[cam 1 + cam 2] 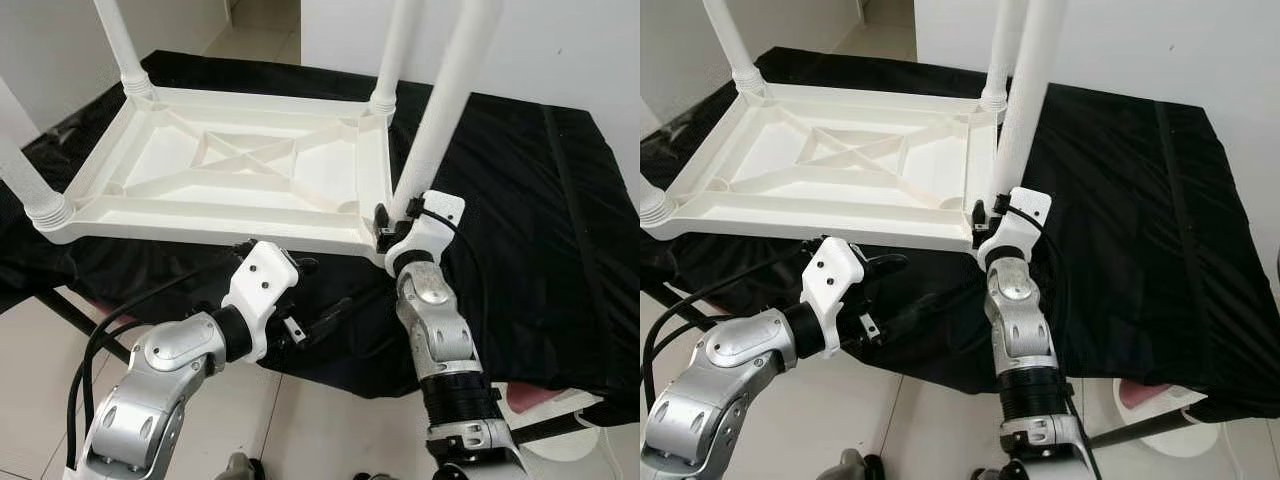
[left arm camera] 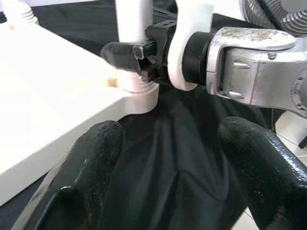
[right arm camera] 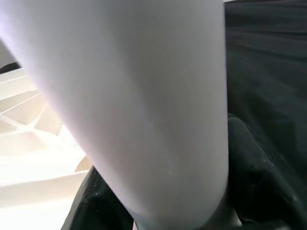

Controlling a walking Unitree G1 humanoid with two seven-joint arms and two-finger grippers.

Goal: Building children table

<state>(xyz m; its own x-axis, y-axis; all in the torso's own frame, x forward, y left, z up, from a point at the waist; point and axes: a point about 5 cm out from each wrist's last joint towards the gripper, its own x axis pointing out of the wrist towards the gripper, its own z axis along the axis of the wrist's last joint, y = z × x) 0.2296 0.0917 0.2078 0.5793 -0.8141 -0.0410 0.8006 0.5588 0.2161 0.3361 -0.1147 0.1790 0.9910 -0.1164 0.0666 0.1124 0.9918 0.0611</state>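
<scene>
Four white legs stand up from an upside-down white table top (image 1: 240, 165) in the left eye view; the top lies across the upper left and centre of the frame on a surface draped in black cloth (image 1: 540, 230). The near-right leg (image 1: 440, 110) rises toward the upper edge at a slight tilt. At its base, by the corner of the top, the right end effector (image 1: 390, 222) sits against the leg, its silver arm climbing from the lower centre. The left end effector (image 1: 300, 300) hovers below the near edge of the top, lower centre-left, its arm entering from the lower left corner.

In the right eye view the same scene sits a little further left in the frame; pale floor tiles (image 1: 890, 420) show along the bottom.

In the left wrist view two black fingers (image 2: 86, 167) are spread wide apart in the foreground with only black cloth between them. Beyond them, in the upper centre, the right end effector pinches the leg just above its ribbed collar at the corner of the table top.

In the right wrist view the leg runs broad and blurred through the middle of the frame, with a dark finger to each side of it at the bottom, ribs of the table top at the left and black cloth at the right.
</scene>
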